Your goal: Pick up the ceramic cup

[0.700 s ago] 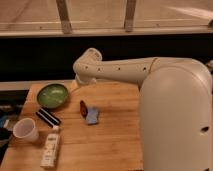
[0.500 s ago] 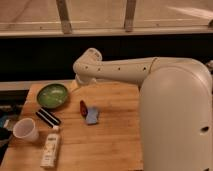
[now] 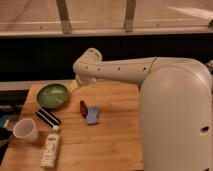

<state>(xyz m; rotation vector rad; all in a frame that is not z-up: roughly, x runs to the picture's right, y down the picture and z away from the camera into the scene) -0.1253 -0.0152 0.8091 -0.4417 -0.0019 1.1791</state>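
A green bowl (image 3: pixel 52 95), a red item (image 3: pixel 83 106) and a blue item (image 3: pixel 92 117) lie on the wooden table (image 3: pixel 115 145). A black bar (image 3: pixel 48 117) lies between bowl and ceramic cup (image 3: pixel 26 130). The cup, small, white and upright, stands front-left beside 1 white bottle (image 3: pixel 50 147). The gripper (image 3: pixel 78 82) hangs just right of the bowl, and I cannot tell how wide it stands.

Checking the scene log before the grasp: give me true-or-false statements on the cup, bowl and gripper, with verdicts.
1. The ceramic cup stands upright near the wooden table's front left corner. True.
2. The gripper is around the cup. False: it is at the arm's end by the table's far edge, beside the green bowl, well away from the cup.
3. The green bowl sits on the table's right side. False: it is at the far left.
4. A white bottle lies just right of the cup. True.
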